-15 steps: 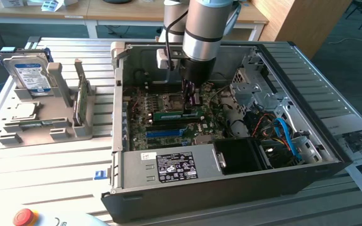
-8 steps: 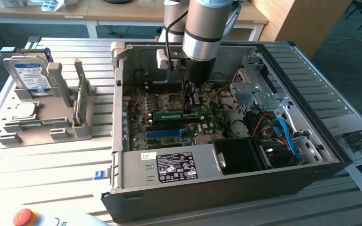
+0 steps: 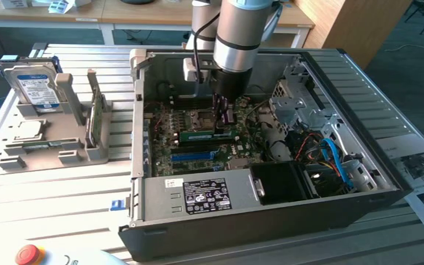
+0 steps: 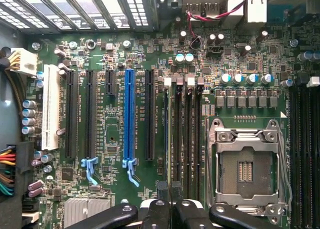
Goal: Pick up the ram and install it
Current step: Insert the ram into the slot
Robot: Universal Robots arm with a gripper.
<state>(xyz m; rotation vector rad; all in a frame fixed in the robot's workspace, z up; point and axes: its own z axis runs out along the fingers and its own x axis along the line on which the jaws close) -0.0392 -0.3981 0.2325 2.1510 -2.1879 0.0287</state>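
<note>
The ram is a narrow green stick standing on edge in a memory slot on the motherboard inside the open black computer case. My gripper reaches straight down into the case from above, and its dark fingers are closed on the stick's top edge. In the wrist view the ram is a thin line seen edge-on. It lies along the memory slot closest to the blue expansion slot. My gripper is pinched together at the near end of that line.
The empty processor socket lies beside the memory slots. A grey holder at the exterior view's left carries a hard drive and a green card. The power supply fills the case's near side. A red button sits near the table's front.
</note>
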